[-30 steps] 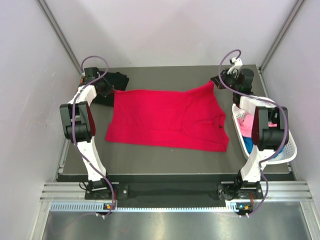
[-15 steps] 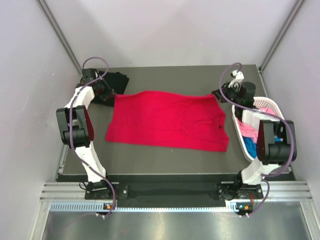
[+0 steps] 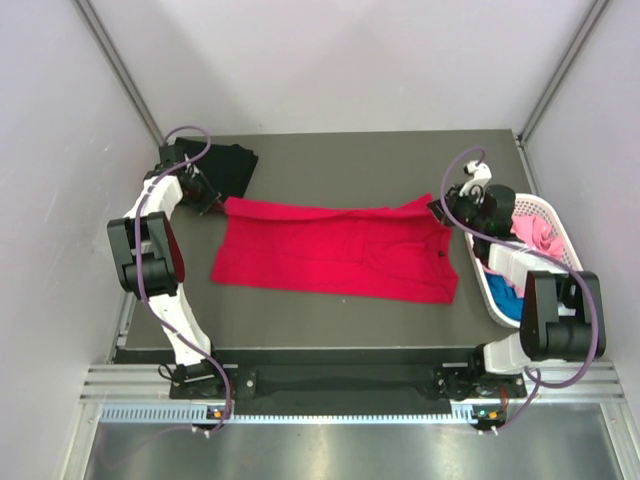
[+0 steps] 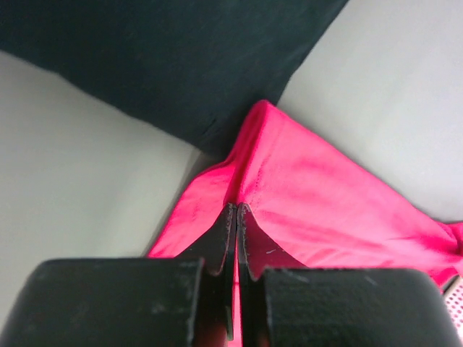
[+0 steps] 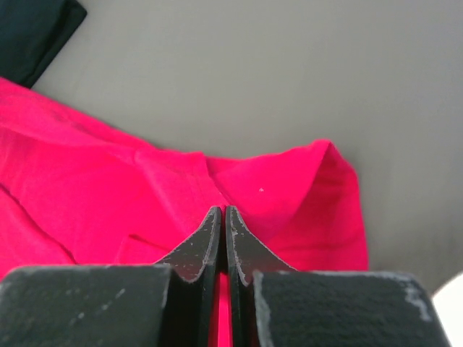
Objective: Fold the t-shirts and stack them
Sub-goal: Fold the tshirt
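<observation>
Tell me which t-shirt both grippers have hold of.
The bright red cloth t-shirt: the left gripper and right gripper each pinch a far corner. The black cloth t-shirt lies unheld; pink cloth and blue cloth sit in the white lattice basket.

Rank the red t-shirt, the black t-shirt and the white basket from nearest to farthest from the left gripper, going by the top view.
1. red t-shirt: corner pinched in the left gripper.
2. black t-shirt: just behind it, at the far left.
3. white basket: far across, at the right edge.
</observation>
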You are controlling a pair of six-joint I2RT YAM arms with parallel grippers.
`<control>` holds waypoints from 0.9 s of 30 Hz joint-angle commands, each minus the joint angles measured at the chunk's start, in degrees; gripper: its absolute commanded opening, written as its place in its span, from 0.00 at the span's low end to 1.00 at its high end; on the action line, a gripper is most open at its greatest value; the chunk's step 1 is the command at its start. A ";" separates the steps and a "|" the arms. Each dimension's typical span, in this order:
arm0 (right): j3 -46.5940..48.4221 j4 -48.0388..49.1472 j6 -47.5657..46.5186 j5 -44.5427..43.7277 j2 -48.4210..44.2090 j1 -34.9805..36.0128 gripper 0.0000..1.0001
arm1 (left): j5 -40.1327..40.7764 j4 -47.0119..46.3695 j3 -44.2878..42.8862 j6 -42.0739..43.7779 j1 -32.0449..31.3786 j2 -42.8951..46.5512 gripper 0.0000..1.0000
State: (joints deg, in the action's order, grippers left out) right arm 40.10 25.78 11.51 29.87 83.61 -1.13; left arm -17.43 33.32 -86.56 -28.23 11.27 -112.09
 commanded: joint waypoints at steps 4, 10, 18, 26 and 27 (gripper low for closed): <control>-4.06 -1.52 -3.16 0.02 -7.76 0.33 0.00 | 1.35 2.80 1.31 2.56 0.42 3.37 0.00; -7.57 -3.02 -3.51 -0.51 -12.42 0.33 0.00 | 2.49 5.35 1.05 3.18 0.51 2.49 0.00; -9.51 -4.95 -3.51 -1.74 -15.23 0.33 0.00 | 4.69 8.34 1.40 4.32 0.42 3.99 0.00; -11.26 -7.24 -2.46 -2.36 -17.34 0.42 0.00 | 3.81 6.23 7.63 4.15 0.42 6.71 0.00; -12.14 -7.24 -2.28 -2.27 -18.13 0.51 0.00 | 3.81 6.14 7.99 3.97 0.42 7.15 0.00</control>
State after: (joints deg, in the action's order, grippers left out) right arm 29.32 17.89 9.21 27.88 68.14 -1.13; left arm -13.63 39.99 -79.81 -25.02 11.33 -108.60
